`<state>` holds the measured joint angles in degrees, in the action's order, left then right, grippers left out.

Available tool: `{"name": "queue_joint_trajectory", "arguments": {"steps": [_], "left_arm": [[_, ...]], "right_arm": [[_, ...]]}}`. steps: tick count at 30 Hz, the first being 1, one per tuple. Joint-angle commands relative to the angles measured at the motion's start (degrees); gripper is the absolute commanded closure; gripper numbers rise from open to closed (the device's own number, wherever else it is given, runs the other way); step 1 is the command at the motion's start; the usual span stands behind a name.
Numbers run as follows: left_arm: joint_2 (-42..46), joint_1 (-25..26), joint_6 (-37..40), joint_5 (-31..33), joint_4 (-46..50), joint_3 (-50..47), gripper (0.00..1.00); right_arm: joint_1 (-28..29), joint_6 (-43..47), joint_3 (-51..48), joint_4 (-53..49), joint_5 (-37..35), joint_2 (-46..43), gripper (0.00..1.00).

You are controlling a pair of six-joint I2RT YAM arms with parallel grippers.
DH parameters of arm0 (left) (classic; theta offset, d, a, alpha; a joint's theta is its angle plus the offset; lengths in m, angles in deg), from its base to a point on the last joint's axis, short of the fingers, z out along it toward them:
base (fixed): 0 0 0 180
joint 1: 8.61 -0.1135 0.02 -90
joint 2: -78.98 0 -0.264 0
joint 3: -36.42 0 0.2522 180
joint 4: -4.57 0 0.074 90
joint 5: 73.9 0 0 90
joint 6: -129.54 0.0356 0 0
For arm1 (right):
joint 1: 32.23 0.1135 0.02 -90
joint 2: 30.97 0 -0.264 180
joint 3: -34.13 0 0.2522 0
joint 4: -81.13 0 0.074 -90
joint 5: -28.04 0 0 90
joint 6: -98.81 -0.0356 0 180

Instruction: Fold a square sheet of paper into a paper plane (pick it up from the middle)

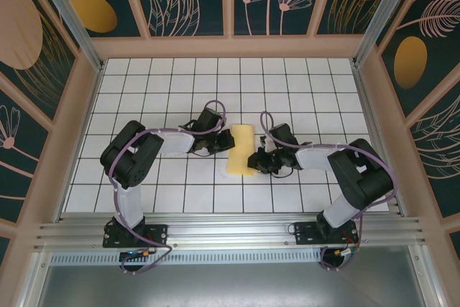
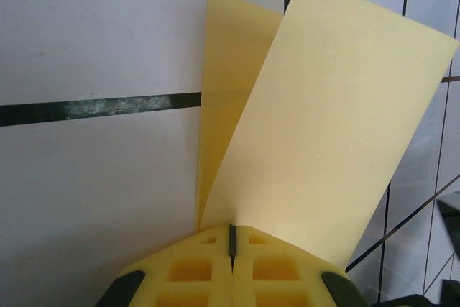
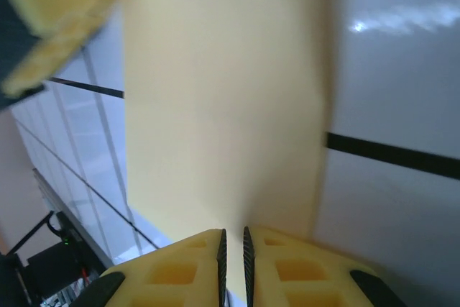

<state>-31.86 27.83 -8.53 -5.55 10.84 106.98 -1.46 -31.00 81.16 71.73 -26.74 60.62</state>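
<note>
A: Where's the sheet (image 1: 242, 149)?

B: Mid tabletop (image 1: 302, 84), folded double, flaps splayed. Only one clamps it: left end effector (image 2: 231, 249) at its edge, right end effector (image 3: 232, 249) part open at the near corner. Clamp with both, pull apart & you'll tear it; uneven flaps = crooked crease.

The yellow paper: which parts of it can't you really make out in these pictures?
- Top view: the yellow sheet is too small to show its creases; the right gripper covers its near corner.
- Left wrist view: the left gripper hides the pinched edge; the lower layer lies partly behind the upper one.
- Right wrist view: blurred, and the sheet's far end is cut off by the top edge.
</note>
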Motion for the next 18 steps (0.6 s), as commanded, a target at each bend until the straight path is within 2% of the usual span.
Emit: {"name": "queue_joint_trajectory", "arguments": {"steps": [1, 10, 14, 18], "left_arm": [[-2.53, 0.47, 1.05, 1.70, 3.11, -0.73, 1.00], [-2.51, 0.47, 1.09, 1.77, 3.34, -0.72, 1.00], [-2.52, 0.60, 1.05, 1.71, 3.31, -0.73, 1.00], [-2.33, 0.54, 1.05, 1.70, 3.18, -2.08, 1.00]], "right_arm": [[0.26, -0.45, -0.99, -0.98, -1.81, 0.98, 0.82], [1.70, -0.71, 0.93, -3.58, -0.92, -5.40, 0.82], [2.90, -1.48, -0.31, -1.23, 0.53, -4.43, 0.82], [3.36, -1.23, -1.20, -1.59, -1.33, -1.92, 0.82]]}}
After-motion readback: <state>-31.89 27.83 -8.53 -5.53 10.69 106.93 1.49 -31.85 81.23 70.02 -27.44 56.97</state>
